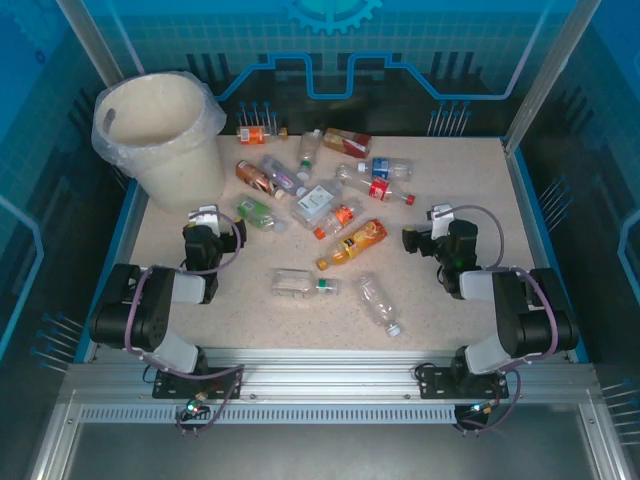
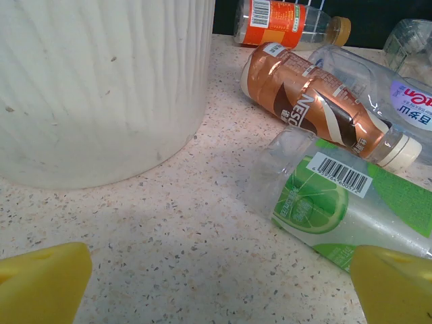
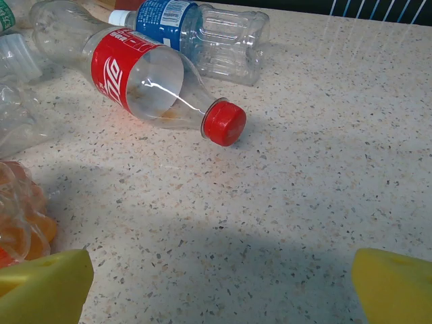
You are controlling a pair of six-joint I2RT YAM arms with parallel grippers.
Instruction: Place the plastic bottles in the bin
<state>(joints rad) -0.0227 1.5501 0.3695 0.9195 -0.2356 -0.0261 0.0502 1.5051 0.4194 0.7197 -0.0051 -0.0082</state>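
The plastic bottles lie on their sides, scattered to the right of the bin, and none can be seen inside it. Nearest the bin are a brown Nescafé bottle and, just beside it, a clear lime-label bottle. Much farther from the bin lie a red-label cola bottle, capped, and a blue-label bottle behind it.

They all look empty or nearly so, and several are crushed. I judge them light and thin-walled, so they should buckle under a squeeze. They are also smooth and round enough to roll or squirt out of a pinch. The safest hold is probably across the labelled mid-body, with the fingers square to the long axis. The neck is stiffer but narrow.

The left gripper hovers low beside the bin's base, its jaws spread wide and empty, with the lime-label bottle next to its right finger. The right gripper is well away from the bin, near the cola bottle's cap. Its jaws are also fully apart, with only bare table between them.
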